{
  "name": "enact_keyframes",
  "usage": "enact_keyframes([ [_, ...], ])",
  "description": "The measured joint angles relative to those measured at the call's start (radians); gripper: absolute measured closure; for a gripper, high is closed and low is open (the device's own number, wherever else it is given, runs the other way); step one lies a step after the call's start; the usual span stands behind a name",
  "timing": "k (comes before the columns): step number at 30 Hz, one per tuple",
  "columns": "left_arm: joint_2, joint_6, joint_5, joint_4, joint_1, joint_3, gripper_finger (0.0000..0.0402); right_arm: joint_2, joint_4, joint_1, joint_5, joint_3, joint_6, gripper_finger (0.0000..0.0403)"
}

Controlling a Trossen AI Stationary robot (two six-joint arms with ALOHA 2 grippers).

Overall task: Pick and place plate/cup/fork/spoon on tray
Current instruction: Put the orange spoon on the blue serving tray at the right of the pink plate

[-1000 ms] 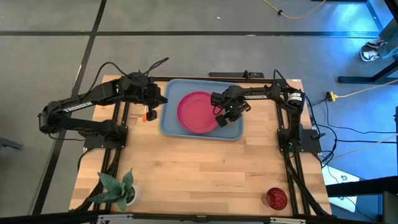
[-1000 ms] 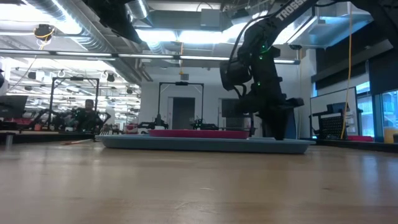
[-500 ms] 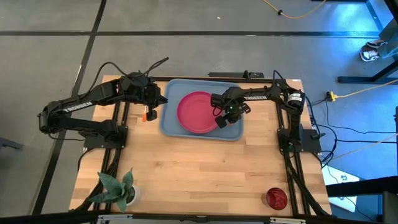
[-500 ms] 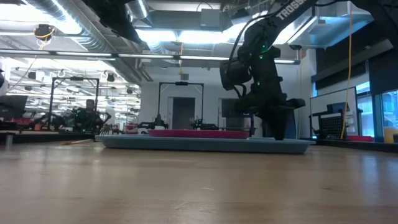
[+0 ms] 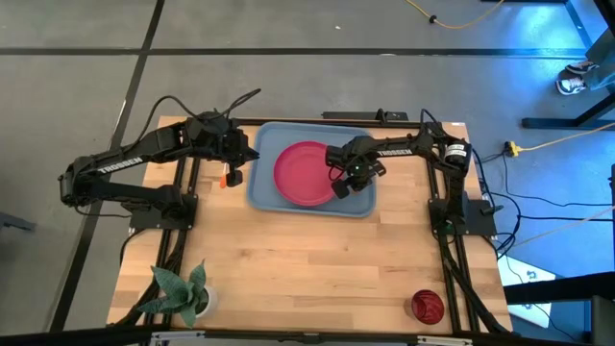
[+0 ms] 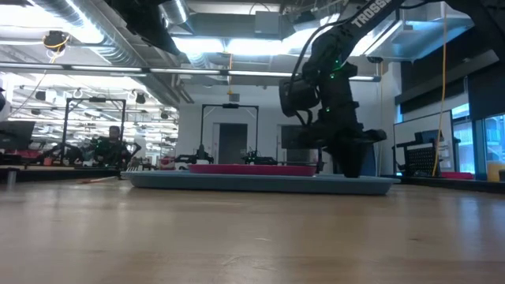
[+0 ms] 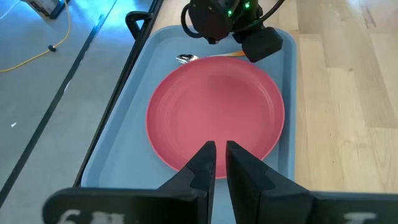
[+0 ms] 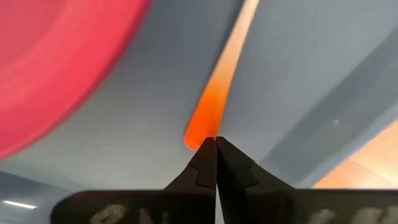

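Observation:
The pinkish-red plate (image 5: 303, 173) lies flat in the light-blue tray (image 5: 261, 192). An orange-handled utensil (image 7: 224, 55) lies on the tray floor beside the plate. Its silver head (image 7: 185, 59) is too small to tell fork from spoon. My right gripper (image 5: 339, 189) stands low over the tray, shut, its fingertips (image 8: 216, 146) at the handle's end (image 8: 202, 127). My left gripper (image 5: 237, 159) waits over the tray's left rim, its fingers (image 7: 219, 155) a narrow gap apart and empty. A second orange utensil (image 5: 231, 178) lies on the table left of the tray. The dark-red cup (image 5: 427, 306) stands at the table's near right. My right gripper's shut fingertips stand right at the rounded end of the orange handle (image 8: 194, 138), coming down from above. The handle lies flat on the tray floor. I cannot tell whether the fingertips touch it.
A white pot with a green plant (image 5: 183, 293) stands at the near left corner. Bare wood fills the table's near half (image 5: 307, 269). The tray's raised rim (image 8: 323, 143) runs close beside the right gripper.
My right gripper has shifted slightly toward the plate, staying low over the tray. The plate and tray have stayed where they were.

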Motion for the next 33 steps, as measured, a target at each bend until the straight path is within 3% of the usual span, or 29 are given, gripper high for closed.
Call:
enact_keyframes([
  [33,0.0,0.0,0.0,0.0,0.0,0.0,0.0372,0.014,0.023,0.0,-0.01,-0.001,0.023,0.0403],
])
